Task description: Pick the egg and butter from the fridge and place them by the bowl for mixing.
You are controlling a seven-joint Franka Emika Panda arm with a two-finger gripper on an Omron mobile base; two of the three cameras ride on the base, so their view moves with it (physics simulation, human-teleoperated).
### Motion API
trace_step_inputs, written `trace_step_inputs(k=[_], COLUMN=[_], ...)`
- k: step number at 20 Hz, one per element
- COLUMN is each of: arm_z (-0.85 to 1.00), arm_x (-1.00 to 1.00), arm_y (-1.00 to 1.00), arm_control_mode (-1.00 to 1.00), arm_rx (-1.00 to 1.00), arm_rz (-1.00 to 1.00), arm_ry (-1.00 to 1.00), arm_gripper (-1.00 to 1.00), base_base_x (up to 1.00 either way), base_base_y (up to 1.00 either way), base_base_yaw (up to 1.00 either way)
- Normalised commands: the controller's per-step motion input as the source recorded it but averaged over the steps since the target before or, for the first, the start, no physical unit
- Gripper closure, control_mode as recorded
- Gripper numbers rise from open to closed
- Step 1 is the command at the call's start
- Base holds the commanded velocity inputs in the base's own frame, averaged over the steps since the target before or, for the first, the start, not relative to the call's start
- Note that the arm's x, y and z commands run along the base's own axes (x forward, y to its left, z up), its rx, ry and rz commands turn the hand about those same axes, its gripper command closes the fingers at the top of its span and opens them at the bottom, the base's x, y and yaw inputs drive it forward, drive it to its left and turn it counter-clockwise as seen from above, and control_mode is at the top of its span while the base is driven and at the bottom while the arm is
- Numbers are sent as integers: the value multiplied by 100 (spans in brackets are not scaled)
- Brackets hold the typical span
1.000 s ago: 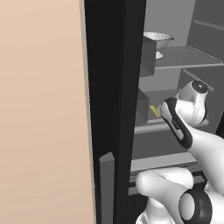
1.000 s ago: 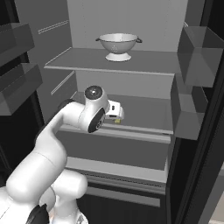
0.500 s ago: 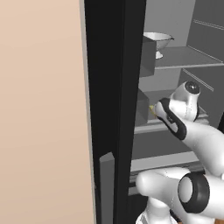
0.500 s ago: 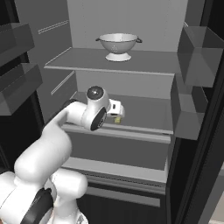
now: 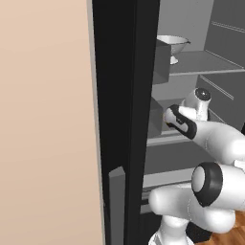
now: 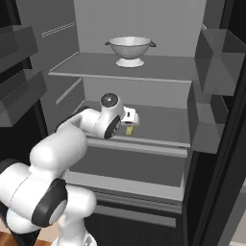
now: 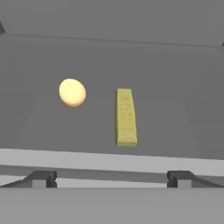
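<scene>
The fridge (image 6: pixel 158 126) stands open, with its black door (image 5: pixel 124 95) at the left of the left base view. On its grey middle shelf lie a pale egg (image 7: pixel 72 92) and a small yellow block of butter (image 7: pixel 126 117), side by side and apart. My gripper (image 7: pixel 111 179) is open at the shelf's front edge, in line with the butter and short of it, and nothing sits between its fingertips (image 7: pixel 41 178). From the right base view, the white hand (image 6: pixel 130 116) hovers just above the butter (image 6: pixel 129 129). The bowl is out of view.
A white footed colander (image 6: pixel 129 49) stands on the upper shelf, above my hand. Grey door bins (image 6: pixel 216 67) jut out on the right and dark bins (image 6: pixel 19 91) on the left. A lower shelf and drawer front (image 6: pixel 134 166) lie beneath.
My arm has reached a little deeper into the fridge, and the hand has crept closer to the butter. The jaws have stayed open. The egg and the butter have not moved.
</scene>
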Motion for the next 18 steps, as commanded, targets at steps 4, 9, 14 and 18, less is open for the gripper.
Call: trace_step_inputs(k=[4,9,14,18], arm_z=[-20,-32,-34,-25], arm_x=[39,39,48,55], arm_y=[-16,-13,-6,-3], arm_control_mode=[-100,-100,-100,-100], arm_rx=[0,0,0,0], arm_rz=[0,0,0,0], arm_ry=[0,2,3,2], arm_gripper=[-100,-100,-100,-100], base_base_x=[0,0,0,0], base_base_y=[0,0,0,0], base_base_yaw=[0,0,0,0])
